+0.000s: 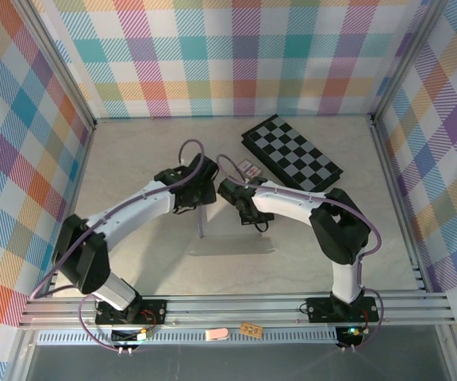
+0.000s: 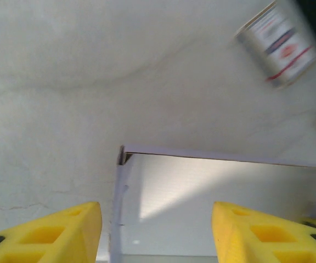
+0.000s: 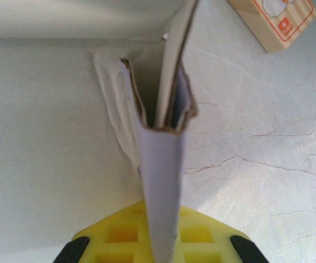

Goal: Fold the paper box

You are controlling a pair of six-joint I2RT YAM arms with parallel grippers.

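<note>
With the right claw (image 3: 162, 241) pinching a doubled side flap of the paper box (image 1: 232, 243), which lies on the table (image 1: 133, 159) beneath both claws, and the left claw (image 2: 157, 233) spread over its corner holding nothing, the unsupported wall may spring open or the flap may tear.

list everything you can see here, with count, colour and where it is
paper box: one, pale lavender, partly folded, mid-table between the grippers
checkerboard: one, black and white, far right of the table
card packs: two, small, patterned, by the checkerboard's left edge
pink item: one, small, on the near rail
table: one, pale, marbled
walls: three, pastel plaid, at left, back and right
left arm: one, white and black, near left
right arm: one, white and black, near right
left gripper: one, yellow fingers, open over a box corner
right gripper: one, yellow fingers, shut on a box flap
</note>
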